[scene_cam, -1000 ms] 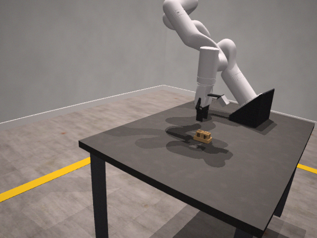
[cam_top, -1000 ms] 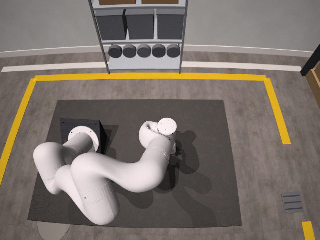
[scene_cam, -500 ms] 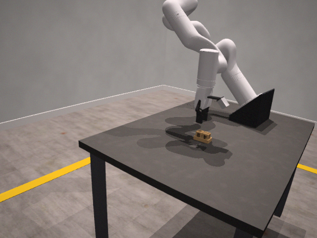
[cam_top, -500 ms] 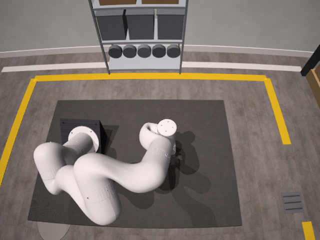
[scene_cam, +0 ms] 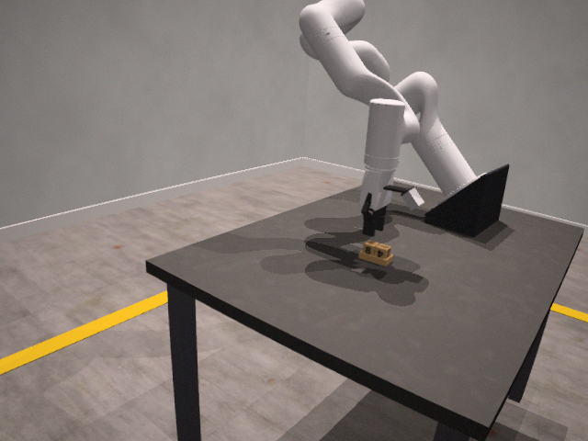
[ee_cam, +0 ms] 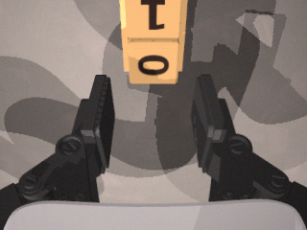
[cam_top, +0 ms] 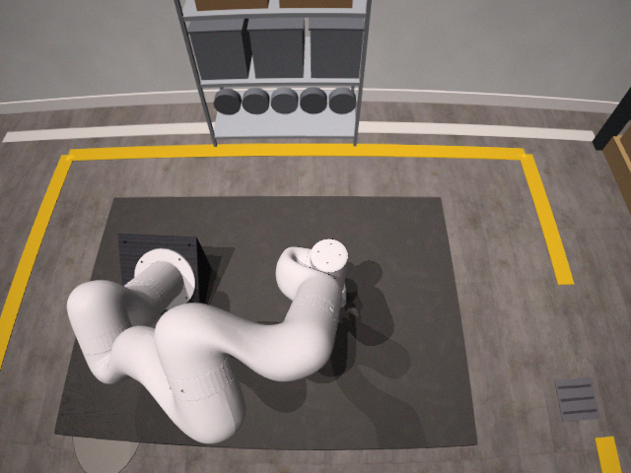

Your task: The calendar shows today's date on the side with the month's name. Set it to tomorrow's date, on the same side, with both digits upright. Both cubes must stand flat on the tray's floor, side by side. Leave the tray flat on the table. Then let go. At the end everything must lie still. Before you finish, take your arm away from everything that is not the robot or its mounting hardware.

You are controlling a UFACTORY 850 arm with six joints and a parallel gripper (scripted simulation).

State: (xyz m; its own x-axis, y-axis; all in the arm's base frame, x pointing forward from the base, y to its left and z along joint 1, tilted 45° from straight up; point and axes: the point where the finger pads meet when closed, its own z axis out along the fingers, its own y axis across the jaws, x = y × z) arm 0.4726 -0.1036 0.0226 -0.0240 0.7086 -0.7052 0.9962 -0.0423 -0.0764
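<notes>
Above the dark table [cam_top: 402, 229] [scene_cam: 303, 294], fingers of gripper [scene_cam: 374, 226] [ee_cam: 153, 122] apart with nothing between, and wooden calendar cubes [scene_cam: 376, 249] [ee_cam: 153, 43] side by side in the tray [scene_cam: 375, 257], right of centre in exterior view, at top centre in wrist view.

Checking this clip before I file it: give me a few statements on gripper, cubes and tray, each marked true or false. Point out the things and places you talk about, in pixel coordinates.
1. The gripper [scene_cam: 374, 226] [ee_cam: 153, 95] holds one of the cubes. False: nothing is between its fingers.
2. Both cubes sit side by side in the tray [scene_cam: 375, 258]. True.
3. The top face of the cube nearest the gripper in the wrist view shows a 7. False: it shows a 0.
4. In the exterior view, the side facing the camera shows an 8 and a 4. True.
5. The tray stands on the floor. False: it is on the table [scene_cam: 303, 294].
</notes>
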